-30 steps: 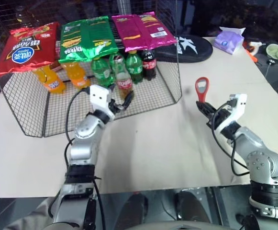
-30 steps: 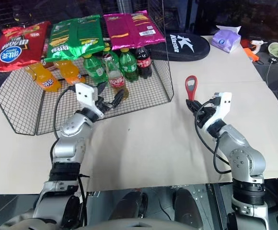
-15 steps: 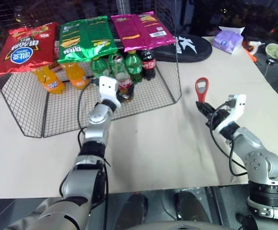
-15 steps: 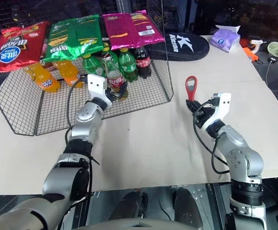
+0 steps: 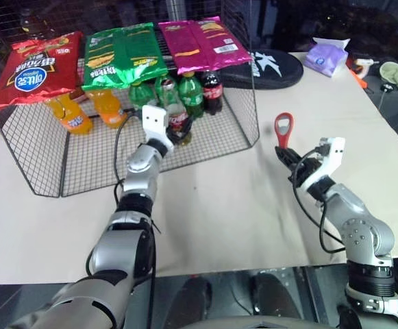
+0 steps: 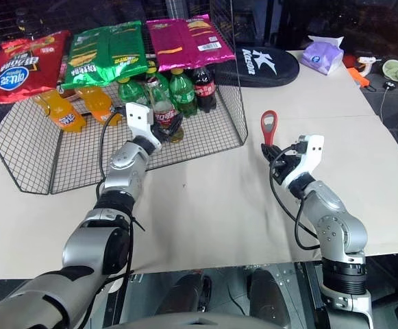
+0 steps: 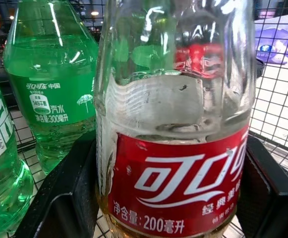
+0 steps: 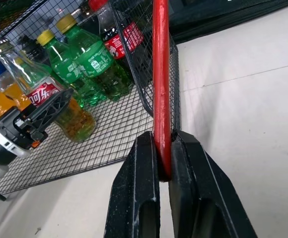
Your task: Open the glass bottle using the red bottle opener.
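Note:
The glass bottle (image 5: 178,118), clear with amber liquid and a red label, stands upright inside the wire basket (image 5: 41,161) among other drinks. My left gripper (image 5: 175,133) reaches into the basket and is shut on its lower body. In the left wrist view a black finger (image 7: 64,198) presses against each side of the bottle (image 7: 176,99) at its label. My right gripper (image 5: 288,156) hovers over the table to the right of the basket. It is shut on the handle of the red bottle opener (image 5: 283,129), which stands upright with its loop head on top.
Green soda bottles (image 5: 192,94), a dark cola bottle (image 5: 213,88) and orange drink bottles (image 5: 68,113) crowd the basket behind the glass bottle. Snack bags (image 5: 123,55) lie on the basket's top. A black bag (image 5: 274,65) and a purple tissue pack (image 5: 325,56) sit at the back right.
My left arm has stretched forward into the basket, and its fingers have closed in on the glass bottle. The right gripper keeps its place with the opener.

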You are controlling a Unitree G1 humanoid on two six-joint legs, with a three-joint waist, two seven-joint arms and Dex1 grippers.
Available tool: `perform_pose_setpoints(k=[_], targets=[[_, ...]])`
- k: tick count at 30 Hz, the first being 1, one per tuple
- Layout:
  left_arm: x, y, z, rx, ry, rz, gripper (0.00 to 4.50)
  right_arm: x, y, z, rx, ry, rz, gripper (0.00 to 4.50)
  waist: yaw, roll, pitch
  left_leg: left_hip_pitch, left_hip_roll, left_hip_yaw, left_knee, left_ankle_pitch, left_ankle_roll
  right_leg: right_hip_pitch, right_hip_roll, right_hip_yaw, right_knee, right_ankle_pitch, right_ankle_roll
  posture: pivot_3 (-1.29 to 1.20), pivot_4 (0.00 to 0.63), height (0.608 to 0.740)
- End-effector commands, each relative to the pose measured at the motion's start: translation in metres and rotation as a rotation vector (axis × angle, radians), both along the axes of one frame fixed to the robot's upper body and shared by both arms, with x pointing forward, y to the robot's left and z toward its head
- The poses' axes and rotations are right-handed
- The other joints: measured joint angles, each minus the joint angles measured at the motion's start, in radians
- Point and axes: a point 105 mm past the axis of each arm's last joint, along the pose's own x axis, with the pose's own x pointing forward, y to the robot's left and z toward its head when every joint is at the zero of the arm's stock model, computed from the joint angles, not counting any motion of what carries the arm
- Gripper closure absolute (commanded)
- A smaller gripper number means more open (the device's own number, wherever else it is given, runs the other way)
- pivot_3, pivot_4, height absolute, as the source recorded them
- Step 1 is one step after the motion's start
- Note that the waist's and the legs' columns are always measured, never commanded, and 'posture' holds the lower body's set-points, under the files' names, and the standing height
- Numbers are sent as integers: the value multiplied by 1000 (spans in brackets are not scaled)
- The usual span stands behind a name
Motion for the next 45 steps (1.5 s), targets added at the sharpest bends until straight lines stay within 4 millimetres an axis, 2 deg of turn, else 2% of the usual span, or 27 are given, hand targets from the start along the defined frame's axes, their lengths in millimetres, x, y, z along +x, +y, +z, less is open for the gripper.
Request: perform_pose_setpoints(k=[1,5,8,12,15,20,26,34,36,38,42,45], targets=[[-12,-6,22,11,-94,-70,1687,-2,-2,13,-6,-58,-7,4500,0,0,0,0,0,0,0,0,0,0,0,0,0,0,0,0,150,740],[-39,-11,29,48,-121,-179,1687,-1,-2,11,-8,-54,-3,4500,-4,0,0,-1,1,0,0,0,0,-1,0,1,0,0,0,0,150,740],[-69,-12,30,40,-94,-279,1687,-2,-1,10,-13,-50,5,4500,-5,0,0,-1,2,1,0,0,0,-3,0,2,1,0,0,0,150,740],[-110,-25,30,-31,-51,-431,1687,-1,-3,11,16,-46,2,4500,-2,0,0,-1,3,1,0,0,0,-3,0,2,2,0,0,0,150,740],[-123,-30,22,14,-19,-456,1687,0,0,12,26,-46,9,4500,6,0,0,-1,2,1,1,0,0,-2,0,2,2,0,0,0,150,740],[-136,-38,6,44,22,-487,1687,-1,3,14,19,-57,24,4500,3,1,0,0,2,2,1,0,0,-1,0,2,2,0,0,0,150,740],[-138,-41,-15,63,78,-487,1687,-3,4,16,6,-73,31,4500,2,1,0,0,3,2,1,0,0,-1,1,2,3,0,0,0,150,740],[-138,-42,-15,55,64,-477,1687,-3,4,15,1,-73,29,4500,2,1,0,1,2,2,1,0,0,-1,1,2,3,0,0,0,150,740],[-139,-42,-16,73,59,-482,642,-3,4,14,-3,-72,30,4500,2,1,0,1,2,2,1,0,0,-1,1,2,3,0,0,0,150,740],[-140,-42,-16,69,52,-482,17,-2,3,13,-8,-69,30,4500,2,1,0,1,2,2,1,0,0,-1,1,3,3,0,0,0,150,740],[-140,-43,-14,87,30,-496,17,-1,4,10,-19,-68,33,4500,2,1,0,1,3,3,1,0,0,-1,1,3,3,0,0,0,150,740],[-141,-45,-5,98,-14,-512,17,-1,4,10,-18,-70,32,4500,2,1,0,1,3,3,1,0,0,-1,1,3,3,0,0,0,150,740]])
